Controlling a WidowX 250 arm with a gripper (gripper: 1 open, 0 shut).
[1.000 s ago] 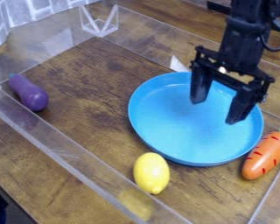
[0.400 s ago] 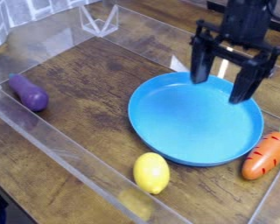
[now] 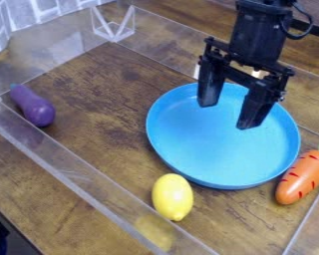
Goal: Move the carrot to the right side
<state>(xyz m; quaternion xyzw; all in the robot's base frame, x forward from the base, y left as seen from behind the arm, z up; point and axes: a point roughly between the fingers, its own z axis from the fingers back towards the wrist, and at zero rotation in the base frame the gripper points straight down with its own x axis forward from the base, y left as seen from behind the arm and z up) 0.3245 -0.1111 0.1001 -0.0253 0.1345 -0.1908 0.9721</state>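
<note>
The carrot point(image 3: 303, 173) is plump and orange with dark grooves and a green top, lying on the wooden table at the right edge, just right of the blue plate point(image 3: 189, 149). My gripper point(image 3: 234, 106) hangs over the plate's upper middle, pointing down, its two black fingers spread wide with nothing between them. It stands up and to the left of the carrot, well apart from it.
A yellow lemon point(image 3: 173, 196) lies at the plate's lower left. A purple eggplant point(image 3: 31, 106) rests at the far left. Clear acrylic walls point(image 3: 69, 174) border the table's left and front, and a clear stand point(image 3: 115, 22) is at the back.
My gripper rose off the plate, then shifted left across it, away from the carrot. It stayed open. The carrot, lemon and eggplant have not moved.
</note>
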